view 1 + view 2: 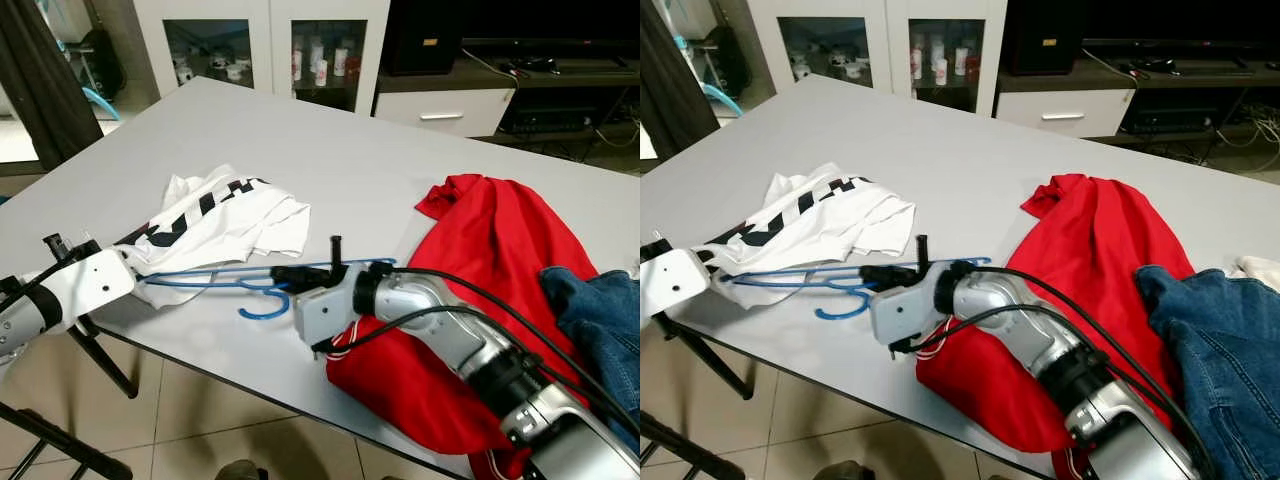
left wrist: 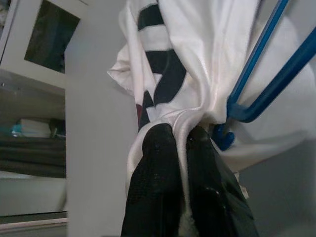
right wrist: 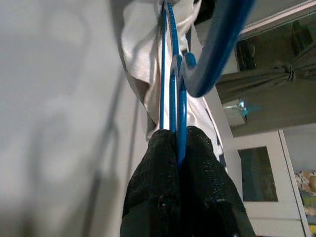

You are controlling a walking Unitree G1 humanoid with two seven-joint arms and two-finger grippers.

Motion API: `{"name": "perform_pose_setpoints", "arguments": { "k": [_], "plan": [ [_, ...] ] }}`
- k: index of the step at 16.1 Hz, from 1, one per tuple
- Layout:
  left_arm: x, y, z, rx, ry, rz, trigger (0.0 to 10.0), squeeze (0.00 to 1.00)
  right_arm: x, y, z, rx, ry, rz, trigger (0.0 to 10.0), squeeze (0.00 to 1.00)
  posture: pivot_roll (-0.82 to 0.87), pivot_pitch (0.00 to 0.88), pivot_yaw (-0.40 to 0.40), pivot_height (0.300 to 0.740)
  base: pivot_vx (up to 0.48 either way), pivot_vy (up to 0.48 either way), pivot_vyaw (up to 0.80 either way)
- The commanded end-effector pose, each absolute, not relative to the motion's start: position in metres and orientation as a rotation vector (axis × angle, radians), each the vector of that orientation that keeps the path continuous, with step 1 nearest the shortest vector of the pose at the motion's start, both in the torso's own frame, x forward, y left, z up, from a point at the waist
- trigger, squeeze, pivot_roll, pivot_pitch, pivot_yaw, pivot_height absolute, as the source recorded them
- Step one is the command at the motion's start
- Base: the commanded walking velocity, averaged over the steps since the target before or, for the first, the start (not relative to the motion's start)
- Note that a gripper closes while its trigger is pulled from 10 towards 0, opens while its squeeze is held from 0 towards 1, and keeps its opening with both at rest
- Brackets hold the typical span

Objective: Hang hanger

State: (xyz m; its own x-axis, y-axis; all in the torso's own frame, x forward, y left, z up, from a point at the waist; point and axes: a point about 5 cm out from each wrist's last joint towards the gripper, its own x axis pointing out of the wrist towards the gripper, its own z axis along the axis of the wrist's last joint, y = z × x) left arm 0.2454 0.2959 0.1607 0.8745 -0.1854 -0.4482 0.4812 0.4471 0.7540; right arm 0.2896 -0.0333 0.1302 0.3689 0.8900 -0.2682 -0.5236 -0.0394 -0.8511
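1. One blue hanger [image 1: 235, 280] is held up above the grey table [image 1: 350, 160] near its front edge, hook toward the robot. Its far end is outside the white shirt [image 1: 225, 215], so that part is in view.
2. Right gripper [image 3: 178, 143]: black fingers pressed together on the hanger's thin blue bars, close to the hook; wrist view shows the bars running between the pads.
3. Left gripper [image 2: 180, 136]: fingers pinched on a fold of the white shirt, right beside the hanger's corner. In the head views its fingertips are covered by the cloth.
4. Garments counted: 3 clearly – white shirt w/ black stripes or lettering (crumpled, can't read it), red shirt [image 1: 490, 260] under the right arm, blue jeans [image 1: 605, 310] cut off at the right edge. A pale scrap at the far right edge in the right eye view, can't tell what.
5. Behind the table: white cabinet [image 1: 265, 40] w/ 2 glass doors, small bottles inside, labels too small to read.
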Motion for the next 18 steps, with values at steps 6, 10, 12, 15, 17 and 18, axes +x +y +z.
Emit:
{"name": "perform_pose_setpoints", "arguments": {
  "k": [6,10,12,15,17,18],
  "plan": [
    [0.251,0.274,0.154,0.978,0.265,-0.473,10.0,0.0,0.294,-0.014,0.135,-1.125,-0.41,1.179,10.0,0.0,0.08,0.003,-0.005,0.74,0.0,0.0,0.0],
    [0.252,0.265,0.159,0.995,0.222,-0.522,10.0,0.0,0.293,-0.003,0.126,-1.116,-0.338,1.19,10.0,0.0,0.09,0.006,-0.005,0.74,0.0,0.0,0.0],
    [0.253,0.253,0.168,1.006,0.152,-0.557,10.0,0.0,0.293,0.005,0.123,-0.999,-0.288,1.175,10.0,0.0,0.09,0.007,-0.006,0.74,0.0,0.0,0.0],
    [0.253,0.245,0.176,1.003,0.1,-0.588,10.0,0.0,0.293,0.013,0.13,-0.886,-0.3,1.145,10.0,0.0,0.09,0.006,-0.004,0.74,0.0,0.0,0.0],
    [0.253,0.244,0.18,1.017,0.088,-0.593,10.0,0.0,0.296,0.014,0.135,-0.834,-0.333,1.107,10.0,0.0,0.09,0.004,-0.001,0.74,0.0,0.0,0.0],
    [0.253,0.244,0.182,1.023,0.086,-0.598,10.0,0.0,0.298,0.013,0.139,-0.809,-0.346,1.079,10.0,0.0,0.09,0.004,-0.001,0.74,0.0,0.0,0.0]
  ]
}}
